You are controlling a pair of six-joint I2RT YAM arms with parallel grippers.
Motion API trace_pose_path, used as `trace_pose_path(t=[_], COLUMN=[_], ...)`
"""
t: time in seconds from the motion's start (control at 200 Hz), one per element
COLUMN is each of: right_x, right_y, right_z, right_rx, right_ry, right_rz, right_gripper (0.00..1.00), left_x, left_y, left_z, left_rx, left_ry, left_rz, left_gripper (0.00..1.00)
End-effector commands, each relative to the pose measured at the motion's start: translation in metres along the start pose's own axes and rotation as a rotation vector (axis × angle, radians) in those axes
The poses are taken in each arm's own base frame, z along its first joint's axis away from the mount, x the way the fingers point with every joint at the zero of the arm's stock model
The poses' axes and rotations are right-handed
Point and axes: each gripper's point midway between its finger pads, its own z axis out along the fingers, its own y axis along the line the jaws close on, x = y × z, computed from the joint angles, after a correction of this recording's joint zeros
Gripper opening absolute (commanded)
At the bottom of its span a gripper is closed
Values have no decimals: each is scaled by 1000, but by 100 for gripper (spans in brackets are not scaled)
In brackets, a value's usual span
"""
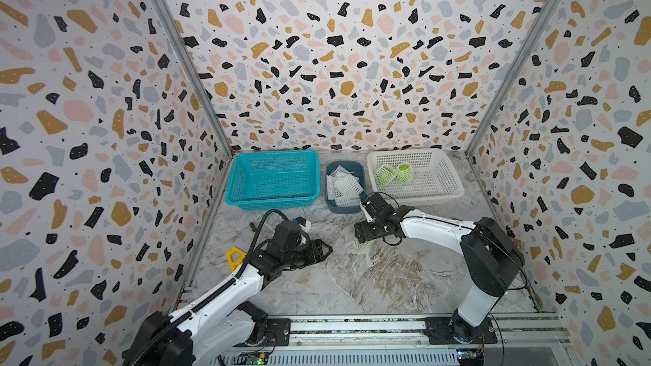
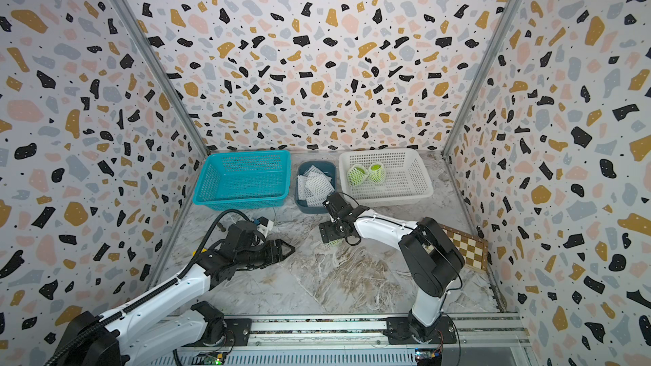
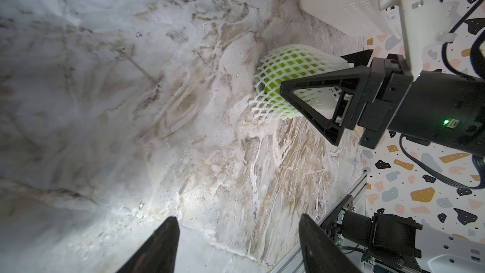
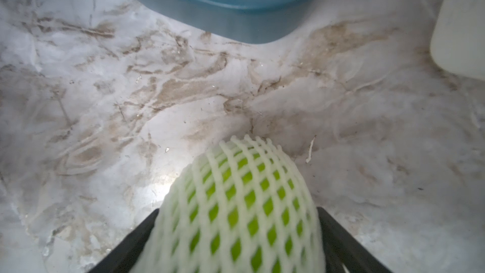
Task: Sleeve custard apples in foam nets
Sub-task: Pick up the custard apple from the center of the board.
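Both top views are barely showing the netted custard apple [image 1: 365, 243] under the down-pointing right gripper [image 4: 238, 209]; the right wrist view is showing jaws flanking it on the surface [image 4: 105, 101], can't tell if squeezing. Meanwhile the left gripper [image 3: 238, 217] is hovering left, jaws spread, empty.

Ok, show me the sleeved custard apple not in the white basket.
The netted custard apple on the table, between the fingers of the right hand; the other two lie in the white basket.
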Motion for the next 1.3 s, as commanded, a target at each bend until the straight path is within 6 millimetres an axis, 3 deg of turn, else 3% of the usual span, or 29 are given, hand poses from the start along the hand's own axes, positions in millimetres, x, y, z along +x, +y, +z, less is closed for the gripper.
trace_pose_path(t=[0.0, 0.26, 0.486, 1.292], right_x=[-9, -4, 6, 23], right_y=[4, 7, 8, 6], right_z=[-6, 2, 9, 13], right_rx=[16, 0, 1, -18], right_ry=[-14, 10, 39, 53], right_rz=[-31, -44, -50, -64], right_gripper=[89, 86, 91, 87], left_x=[1, 3, 5, 5], left_y=[6, 9, 10, 10], left_z=[2, 4, 5, 9], left_rx=[-11, -17, -18, -15], left_ry=[1, 9, 13, 21], left_rz=[-6, -17, -21, -37], left_gripper=[71, 70, 70, 70])
